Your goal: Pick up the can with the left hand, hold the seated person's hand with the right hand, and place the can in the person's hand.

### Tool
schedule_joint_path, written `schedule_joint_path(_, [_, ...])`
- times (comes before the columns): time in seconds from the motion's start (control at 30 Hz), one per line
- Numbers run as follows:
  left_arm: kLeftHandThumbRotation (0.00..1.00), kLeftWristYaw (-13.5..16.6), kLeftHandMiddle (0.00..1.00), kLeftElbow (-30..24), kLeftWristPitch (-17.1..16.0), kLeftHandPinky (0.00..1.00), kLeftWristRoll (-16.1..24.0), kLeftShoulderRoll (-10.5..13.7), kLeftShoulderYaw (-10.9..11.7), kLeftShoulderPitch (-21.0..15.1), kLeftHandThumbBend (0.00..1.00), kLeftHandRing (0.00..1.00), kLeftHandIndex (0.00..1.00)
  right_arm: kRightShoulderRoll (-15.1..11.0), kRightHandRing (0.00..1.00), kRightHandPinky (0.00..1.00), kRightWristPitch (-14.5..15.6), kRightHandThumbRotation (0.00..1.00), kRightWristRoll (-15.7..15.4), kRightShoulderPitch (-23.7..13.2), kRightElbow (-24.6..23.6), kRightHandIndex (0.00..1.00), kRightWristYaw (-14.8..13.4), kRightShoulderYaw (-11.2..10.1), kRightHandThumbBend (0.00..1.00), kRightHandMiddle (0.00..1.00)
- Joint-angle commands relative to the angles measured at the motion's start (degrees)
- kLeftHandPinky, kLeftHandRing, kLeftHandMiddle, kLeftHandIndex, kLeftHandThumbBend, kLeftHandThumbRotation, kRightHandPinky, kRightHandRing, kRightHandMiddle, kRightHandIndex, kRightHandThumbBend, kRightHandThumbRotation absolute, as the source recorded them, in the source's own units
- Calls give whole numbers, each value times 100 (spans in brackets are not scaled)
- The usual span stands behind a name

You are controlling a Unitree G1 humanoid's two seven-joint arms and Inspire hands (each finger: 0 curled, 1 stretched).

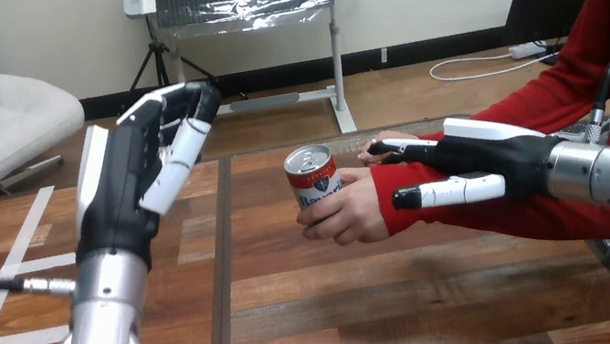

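The person's hand point(349, 213) grips the can point(313, 178), the right hand point(489, 159) is open over their wrist point(408, 173), and the left hand point(128, 177) hovers far left, fingers relaxed.

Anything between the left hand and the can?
Nothing: head view shows bare table between the left hand and the can, which the person's hand holds.

The can point(313, 178) stands upright in the person's hand point(346, 212), above the middle of the table point(396, 305) and clear of its surface. The person's hand enters from the view's right side, its fingers wrapped round the can's lower part. The right hand point(484, 157) lies directly right of the can, open over the person's wrist point(404, 177), fingers on the far side and thumb on the near side. The left hand point(131, 176) is raised above the table's left part, well apart from the can, holding nothing.
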Motion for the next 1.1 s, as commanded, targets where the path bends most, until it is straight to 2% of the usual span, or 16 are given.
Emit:
schedule_joint_path(0.0, [81, -3, 75, -342, -142, 64, -65, 16, 36, 78, 56, 73, 70, 49, 93, 81, 48, 99, 152, 24, -430, 100, -151, -200, 100, 99])
schedule_joint_path(0.33, [80, 2, 74, -498, -282, 62, -146, -42, 40, 373, 53, 72, 69, 86, 95, 81, 25, 100, 135, 203, -638, 100, -485, -322, 100, 100])
schedule_joint_path(0.63, [79, 49, 73, -559, -534, 61, -264, -125, 43, 630, 47, 69, 67, 152, 96, 79, -309, 100, 213, 485, -944, 100, -959, -482, 100, 100])
schedule_joint_path(0.83, [78, 97, 72, -602, -652, 60, -341, -196, 46, 789, 44, 68, 67, 252, 97, 78, -253, 100, 351, 784, -1426, 100, -1240, -638, 100, 100])
schedule_joint_path(1.07, [77, 107, 72, -610, -918, 61, -365, -232, 54, 969, 39, 68, 66, 488, 95, 80, -489, 100, 695, 1103, -1748, 98, -1612, -888, 100, 98])
